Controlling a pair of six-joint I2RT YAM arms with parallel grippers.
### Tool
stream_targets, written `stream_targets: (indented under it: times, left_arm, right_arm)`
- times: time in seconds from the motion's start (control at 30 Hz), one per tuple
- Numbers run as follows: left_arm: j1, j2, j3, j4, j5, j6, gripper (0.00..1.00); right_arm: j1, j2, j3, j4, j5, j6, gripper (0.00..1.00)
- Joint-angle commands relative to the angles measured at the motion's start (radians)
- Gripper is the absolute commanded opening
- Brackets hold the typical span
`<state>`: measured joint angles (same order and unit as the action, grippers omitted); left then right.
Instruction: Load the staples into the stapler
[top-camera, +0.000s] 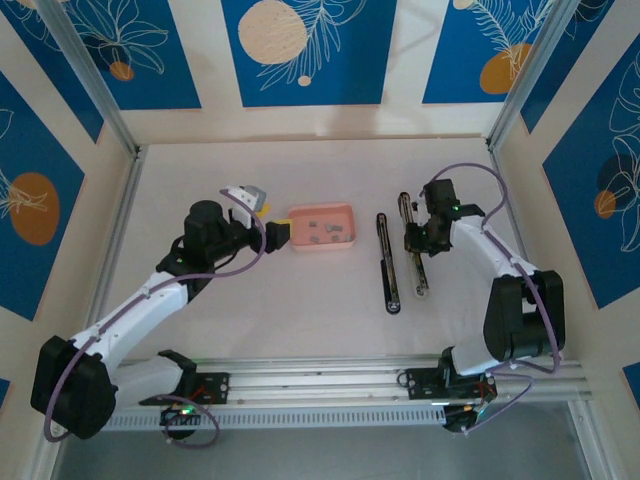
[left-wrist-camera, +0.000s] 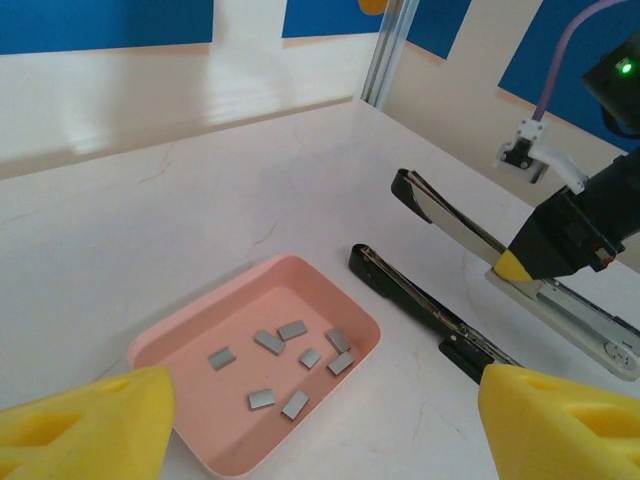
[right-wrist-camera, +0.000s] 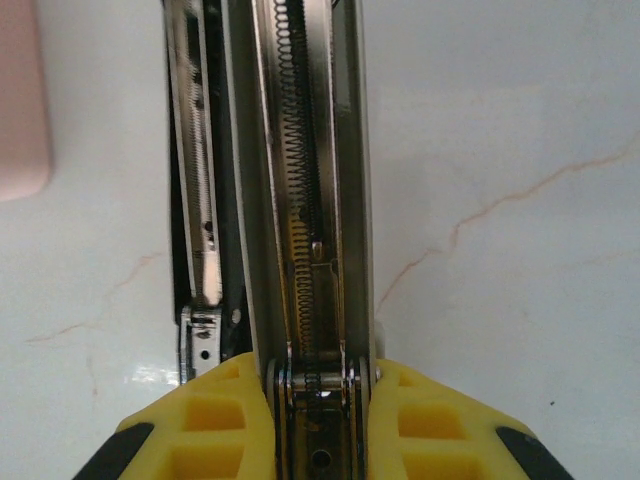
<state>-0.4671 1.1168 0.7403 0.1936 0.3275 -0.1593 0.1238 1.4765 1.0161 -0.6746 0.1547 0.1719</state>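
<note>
Here, left gripper (top-camera: 272, 222): spread wide, hanging by the tray's (left-wrist-camera: 200, 308) left edge, ready to pick.
tray: mid-tabletop, corralling the loose staples (left-wrist-camera: 292, 329).
stapler (right-wrist-camera: 300, 200): right of tray, swung flat open for loading.
right gripper (right-wrist-camera: 315, 410): clamped on it, holding it up off the table.

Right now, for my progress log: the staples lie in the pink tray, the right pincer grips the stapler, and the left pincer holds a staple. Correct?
No: the left pincer holds nothing; the left wrist view shows its fingers wide apart, empty. The staples lie in the tray, and the right pincer grips the stapler.
</note>
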Motion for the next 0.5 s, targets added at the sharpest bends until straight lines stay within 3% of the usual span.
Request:
stream_targets:
  times: [0.0,0.47]
  left_arm:
    - [-0.004,0.008,-0.004,-0.006,-0.015,-0.012,0.79]
    - [-0.005,0.033,0.007,-0.030,-0.032,-0.013,0.79]
  right_arm:
    - [-0.007,0.010,0.034,-0.008,0.009,0.034,0.00]
    - [-0.011,0.113,0.027,-0.008,0.022,0.043,0.00]
